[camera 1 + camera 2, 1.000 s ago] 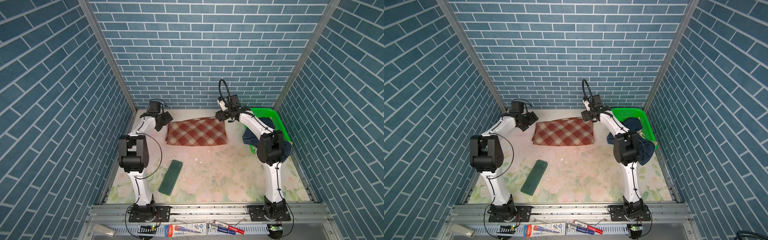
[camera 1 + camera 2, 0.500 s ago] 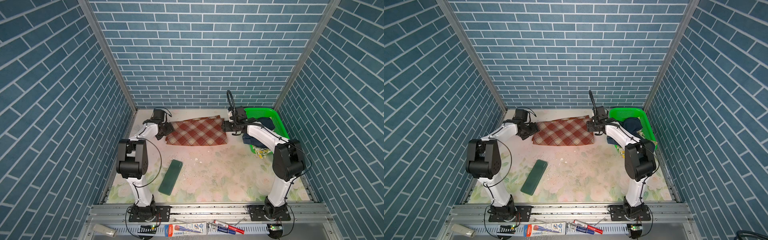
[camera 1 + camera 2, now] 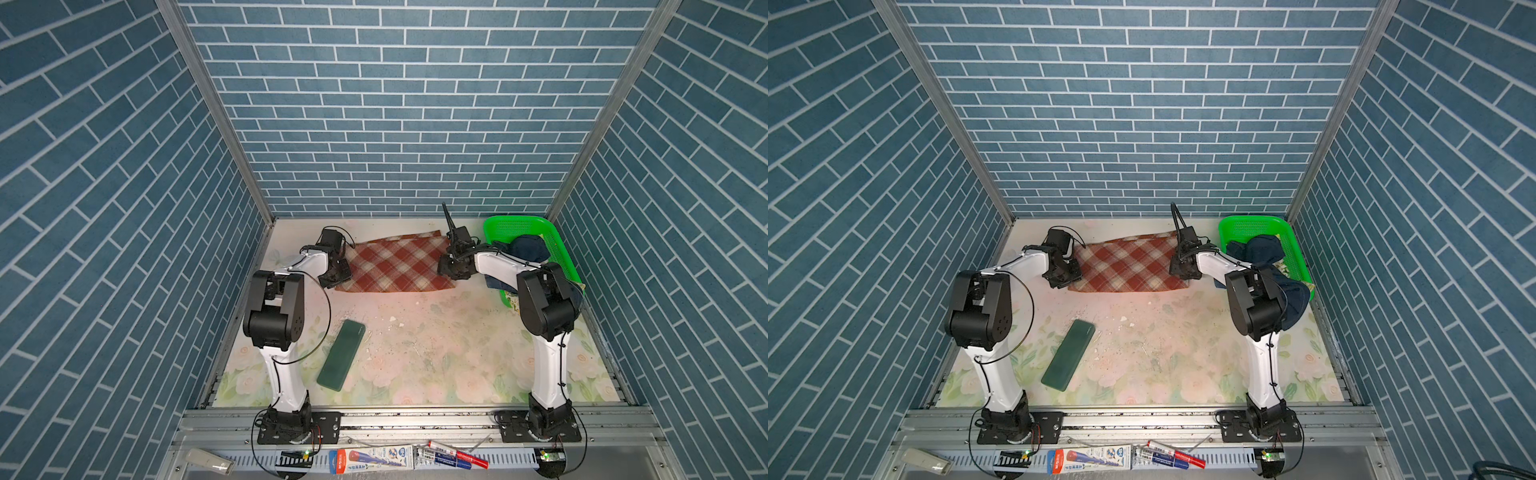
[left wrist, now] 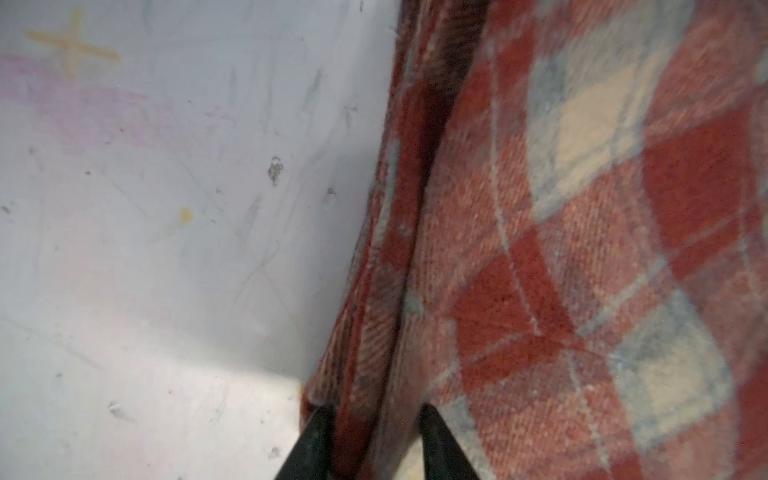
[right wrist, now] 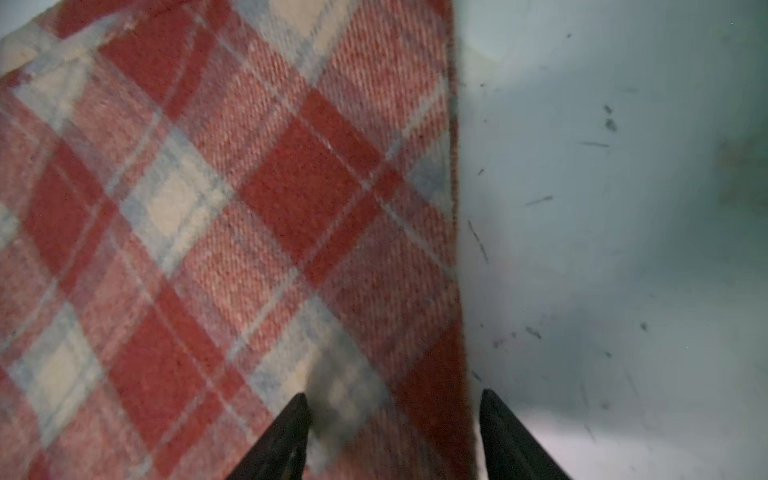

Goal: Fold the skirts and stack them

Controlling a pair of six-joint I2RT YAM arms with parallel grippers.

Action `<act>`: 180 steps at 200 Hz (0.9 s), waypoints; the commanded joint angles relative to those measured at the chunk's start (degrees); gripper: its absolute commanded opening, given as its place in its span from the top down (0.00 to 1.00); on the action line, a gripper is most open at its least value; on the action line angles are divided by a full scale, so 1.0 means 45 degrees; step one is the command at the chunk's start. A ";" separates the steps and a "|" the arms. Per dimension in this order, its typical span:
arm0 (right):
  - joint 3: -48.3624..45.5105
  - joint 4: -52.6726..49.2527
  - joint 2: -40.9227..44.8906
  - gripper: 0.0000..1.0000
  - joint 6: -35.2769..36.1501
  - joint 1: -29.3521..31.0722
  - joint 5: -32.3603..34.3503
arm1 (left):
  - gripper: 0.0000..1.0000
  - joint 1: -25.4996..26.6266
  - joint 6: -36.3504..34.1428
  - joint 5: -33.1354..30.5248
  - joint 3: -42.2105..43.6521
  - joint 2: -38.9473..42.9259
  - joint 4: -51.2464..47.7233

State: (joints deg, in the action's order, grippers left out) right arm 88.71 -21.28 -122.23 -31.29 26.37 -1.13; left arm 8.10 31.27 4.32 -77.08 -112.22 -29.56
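Unreadable packet [image 3: 371,458] print — plaid skirt [image 3: 395,266] flat.

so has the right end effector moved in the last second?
Yes: the right end effector went down the plaid skirt's right edge, from its far corner toward its near corner.

I'm driving two matching arms: the left arm [image 3: 286,374] and the right arm [image 3: 548,365] both wear glossy white link shells between chunky black joint housings [image 3: 274,307]. Each is bolted to a flat black base plate [image 3: 328,432] with silver screws. Thin black cables [image 3: 329,309] loop alongside. The left gripper [image 4: 374,415] and right gripper [image 5: 392,401] end in slim black tapering fingers [image 5: 282,440].
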 commanded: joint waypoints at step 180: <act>0.3039 -0.0590 0.2476 0.23 0.1664 -0.1502 0.1688 | 0.55 0.5872 0.4001 0.2399 0.1602 0.1242 0.3281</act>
State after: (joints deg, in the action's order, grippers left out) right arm 113.38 -27.09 -121.64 -23.92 20.12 2.92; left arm 30.33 45.56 13.67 -70.41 -108.62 -18.37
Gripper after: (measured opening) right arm 0.773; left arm 0.429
